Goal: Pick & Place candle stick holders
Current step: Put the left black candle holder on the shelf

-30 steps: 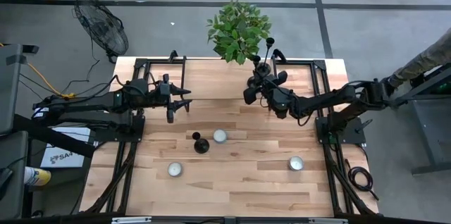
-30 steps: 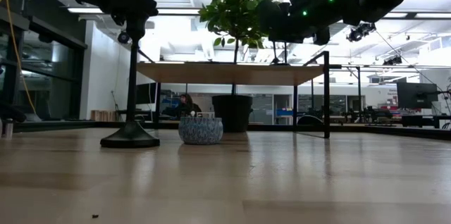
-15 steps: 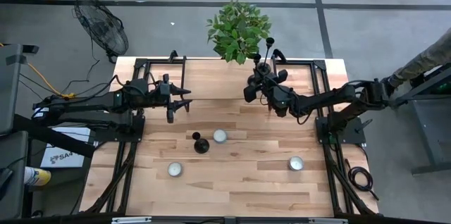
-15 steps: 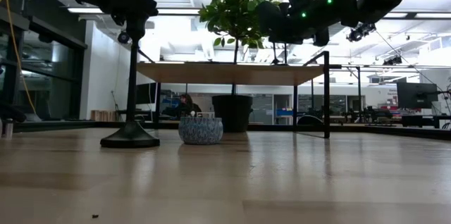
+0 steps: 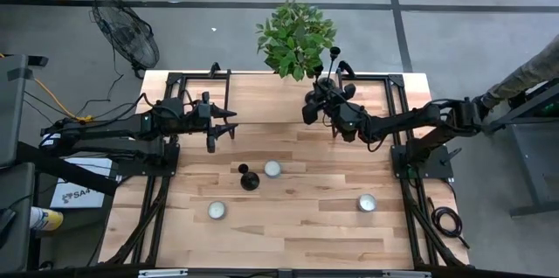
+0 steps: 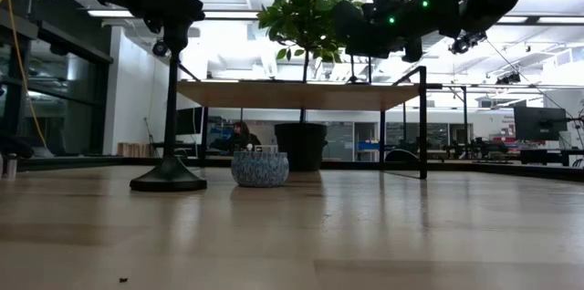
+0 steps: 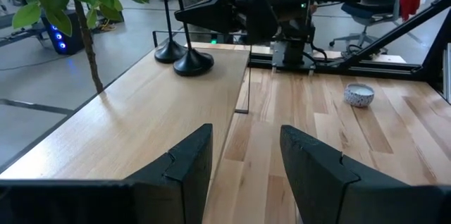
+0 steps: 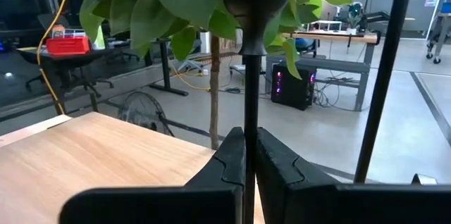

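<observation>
High: right gripper [image 5: 320, 96] is working at the back edge by the plant [image 5: 295, 38], two holders [image 5: 334, 59] standing just beyond its fingers; a third holder [image 5: 249, 178] is standing mid-table, nearer the left gripper [image 5: 212, 142], forward of its fingers. Low: that third holder is standing upright, flared base, thin stem, all black. Left wrist: fingers [image 7: 180, 164] are sitting parted, nothing between them. Right wrist: fingers [image 8: 231, 155] are clenching a holder's stem [image 8: 251, 104], axis vertical, cup above the fingers.
</observation>
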Motion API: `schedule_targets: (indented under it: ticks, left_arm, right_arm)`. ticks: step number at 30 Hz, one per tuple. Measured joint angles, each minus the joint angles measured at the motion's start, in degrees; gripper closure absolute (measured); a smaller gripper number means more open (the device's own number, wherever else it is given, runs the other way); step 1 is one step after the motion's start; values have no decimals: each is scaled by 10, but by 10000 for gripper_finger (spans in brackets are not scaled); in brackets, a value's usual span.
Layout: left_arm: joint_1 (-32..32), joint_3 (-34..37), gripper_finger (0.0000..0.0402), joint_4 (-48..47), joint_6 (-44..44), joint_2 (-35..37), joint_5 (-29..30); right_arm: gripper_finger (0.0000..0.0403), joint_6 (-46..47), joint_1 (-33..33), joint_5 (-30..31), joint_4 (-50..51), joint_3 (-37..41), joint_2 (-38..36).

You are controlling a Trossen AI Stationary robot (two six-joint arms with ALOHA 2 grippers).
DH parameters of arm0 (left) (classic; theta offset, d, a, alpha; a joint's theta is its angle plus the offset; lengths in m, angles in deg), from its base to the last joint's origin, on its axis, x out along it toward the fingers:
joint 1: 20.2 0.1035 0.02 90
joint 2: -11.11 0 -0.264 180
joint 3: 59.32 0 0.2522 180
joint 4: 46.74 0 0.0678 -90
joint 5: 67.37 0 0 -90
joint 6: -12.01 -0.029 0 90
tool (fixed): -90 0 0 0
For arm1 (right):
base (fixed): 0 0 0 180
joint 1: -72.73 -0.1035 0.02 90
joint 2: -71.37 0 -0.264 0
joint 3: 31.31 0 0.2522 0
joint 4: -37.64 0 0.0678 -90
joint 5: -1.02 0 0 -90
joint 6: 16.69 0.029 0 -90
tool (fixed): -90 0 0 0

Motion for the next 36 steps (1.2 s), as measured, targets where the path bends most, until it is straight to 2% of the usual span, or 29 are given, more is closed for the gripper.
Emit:
schedule_targets:
  ticks: [17, 26, 36]
  left_arm:
    - [0, 0, 237, 0, 5, 0, 0]
    - [0, 0, 237, -2, 5, 0, 0]
    - [0, 0, 237, -2, 5, 0, -3]
  right_arm:
    - [397, 35, -1, -12, 34, -1, -1]
    - [367, 66, -3, -3, 82, 2, 3]
    - [373, 73, -17, 3, 90, 0, -4]
